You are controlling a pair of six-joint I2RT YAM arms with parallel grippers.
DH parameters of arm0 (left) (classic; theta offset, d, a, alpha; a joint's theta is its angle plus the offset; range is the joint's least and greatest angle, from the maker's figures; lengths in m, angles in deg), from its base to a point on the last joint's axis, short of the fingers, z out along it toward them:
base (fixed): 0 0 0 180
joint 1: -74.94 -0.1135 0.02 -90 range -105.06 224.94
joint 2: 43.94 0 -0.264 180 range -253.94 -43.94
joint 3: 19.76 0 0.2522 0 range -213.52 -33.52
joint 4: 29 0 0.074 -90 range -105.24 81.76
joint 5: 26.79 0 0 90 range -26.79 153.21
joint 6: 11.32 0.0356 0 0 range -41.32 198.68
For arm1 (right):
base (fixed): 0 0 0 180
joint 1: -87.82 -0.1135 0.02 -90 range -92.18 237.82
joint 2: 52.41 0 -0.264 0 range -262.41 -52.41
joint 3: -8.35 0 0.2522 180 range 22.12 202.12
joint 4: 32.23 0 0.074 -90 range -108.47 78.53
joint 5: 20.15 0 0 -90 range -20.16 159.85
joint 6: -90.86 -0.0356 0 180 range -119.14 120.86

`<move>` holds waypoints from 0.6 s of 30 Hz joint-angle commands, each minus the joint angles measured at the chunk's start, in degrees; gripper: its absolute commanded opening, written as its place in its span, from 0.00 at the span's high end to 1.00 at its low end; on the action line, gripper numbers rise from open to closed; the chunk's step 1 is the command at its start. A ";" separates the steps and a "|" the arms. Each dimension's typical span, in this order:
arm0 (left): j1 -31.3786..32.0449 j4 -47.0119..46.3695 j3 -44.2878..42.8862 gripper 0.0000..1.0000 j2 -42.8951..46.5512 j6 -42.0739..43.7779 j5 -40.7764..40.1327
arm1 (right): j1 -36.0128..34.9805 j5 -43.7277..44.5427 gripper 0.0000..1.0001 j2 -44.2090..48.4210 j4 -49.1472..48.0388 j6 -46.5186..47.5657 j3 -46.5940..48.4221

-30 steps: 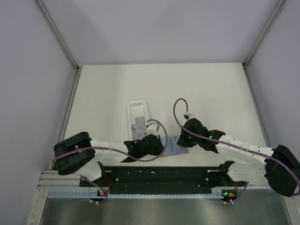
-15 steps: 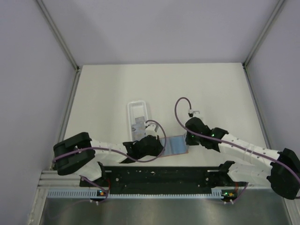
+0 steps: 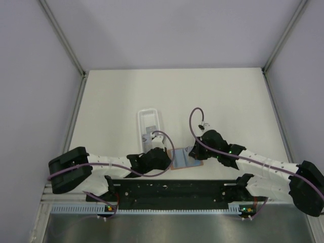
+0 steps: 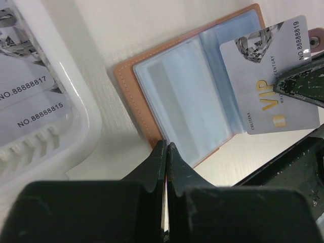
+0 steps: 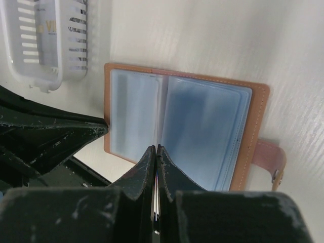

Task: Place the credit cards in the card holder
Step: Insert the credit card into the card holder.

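The card holder [image 3: 181, 158] lies open near the table's front edge, its pale blue sleeves up, and shows in the left wrist view [image 4: 187, 96] and the right wrist view [image 5: 202, 121]. My right gripper [image 3: 194, 153] is shut on a silver VIP credit card [image 4: 268, 76], held over the holder's right page; in its own view [image 5: 155, 147] the card shows only edge-on between the jaws. My left gripper [image 3: 166, 161] is shut, its tips [image 4: 166, 145] at the holder's near left edge. More credit cards [image 4: 25, 96] lie in the white tray.
The white slotted tray [image 3: 150, 121] stands just behind and left of the holder, and shows in the right wrist view [image 5: 50, 40]. The holder's strap with a snap [image 5: 271, 159] sticks out on its right side. The black arm-mount rail [image 3: 177, 190] runs along the near edge.
My right gripper is almost where it was, over the open holder with the card. My left arm has swung lower and left, its gripper staying at the holder's left edge. The holder has stayed in place.
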 commanded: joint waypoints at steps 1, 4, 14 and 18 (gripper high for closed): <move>-0.12 0.25 0.65 1.00 0.66 0.30 -1.17 | -0.04 -3.46 1.00 -1.64 -8.17 -1.00 -0.95; -0.12 0.25 1.18 1.00 0.83 -0.13 -1.34 | -0.04 -3.12 1.00 -2.43 -8.53 -1.17 -1.21; -0.12 -0.28 1.97 1.00 0.48 -0.75 -1.26 | 1.98 -2.76 1.00 -2.79 -9.92 -2.14 -2.79; -0.12 -0.45 2.15 1.00 0.39 -0.93 -1.26 | 4.44 -4.77 1.00 -2.17 -11.51 -3.02 -4.46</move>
